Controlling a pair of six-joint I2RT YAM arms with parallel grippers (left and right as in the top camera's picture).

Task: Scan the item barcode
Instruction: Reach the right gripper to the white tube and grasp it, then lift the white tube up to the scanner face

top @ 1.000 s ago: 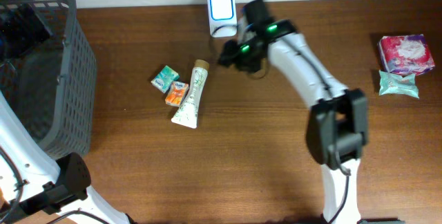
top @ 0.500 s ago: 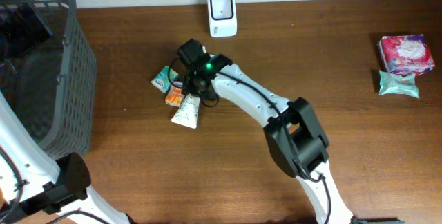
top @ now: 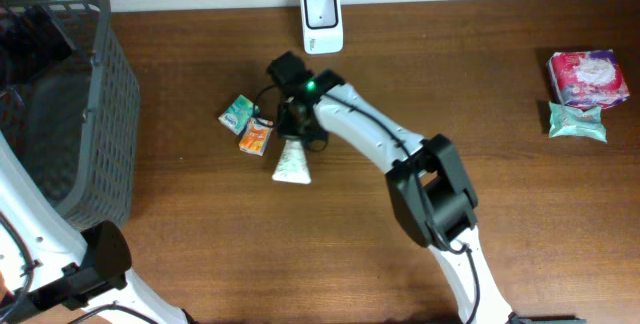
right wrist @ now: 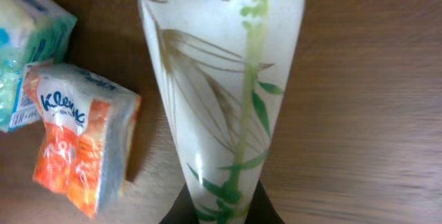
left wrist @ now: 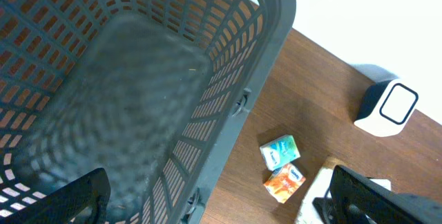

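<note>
The item is a white tube with a green bamboo print (top: pixel 292 164) (right wrist: pixel 228 99), held in my right gripper. My right gripper (top: pixel 297 124) (right wrist: pixel 222 210) is shut on its narrow end; the dark fingers (right wrist: pixel 183 213) press both sides of the tube. The white barcode scanner (top: pixel 322 19) (left wrist: pixel 387 103) stands at the table's back edge, behind the tube. My left gripper (left wrist: pixel 221 207) hangs open over the rim of the grey basket (left wrist: pixel 228 106), with nothing between its fingers (left wrist: pixel 69 196).
A teal tissue pack (top: pixel 238 114) (right wrist: pixel 21 51) and an orange tissue pack (top: pixel 255 137) (right wrist: pixel 76 134) lie just left of the tube. The grey basket (top: pixel 95 114) fills the left side. A pink pack (top: pixel 588 77) and a pale green pack (top: pixel 577 122) lie far right.
My right arm swung from beside the scanner down to the tube and shut on it. The tube has turned a little, its wide end still pointing toward the table's front.
</note>
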